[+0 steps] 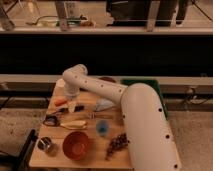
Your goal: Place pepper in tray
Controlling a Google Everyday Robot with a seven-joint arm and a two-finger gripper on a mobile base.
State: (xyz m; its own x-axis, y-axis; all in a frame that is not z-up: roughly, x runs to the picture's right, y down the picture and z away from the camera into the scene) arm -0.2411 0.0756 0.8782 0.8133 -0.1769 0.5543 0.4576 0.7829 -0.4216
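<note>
Speckled flooring surrounds a small wooden table (90, 156), and behind it a dark wall runs under a pale ledge. From the camera view, the robot's thick white arm (145, 125) rises from the lower right, crosses the table's right half and bends at a rounded elbow near the far left corner. From there the wrist drops to the gripper (71, 98), which hangs low over the left part of the tabletop; how its grip stands cannot be told (the wrist covers it). The pepper (61, 101), small and orange-red, lies on the wood just left of the gripper, and whether the two touch cannot be told. The tray (145, 83), green and deep, sits at the table's far right, largely hidden behind the arm and well apart from the pepper. Nearer the camera a round orange-red bowl (76, 145) stands by the front edge, with a metal cup (46, 145) to its left and a bunch of dark grapes (117, 142) to its right. A blue cup (102, 127) stands mid-table, and a pale yellow elongated item (73, 125) lies to its left.
</note>
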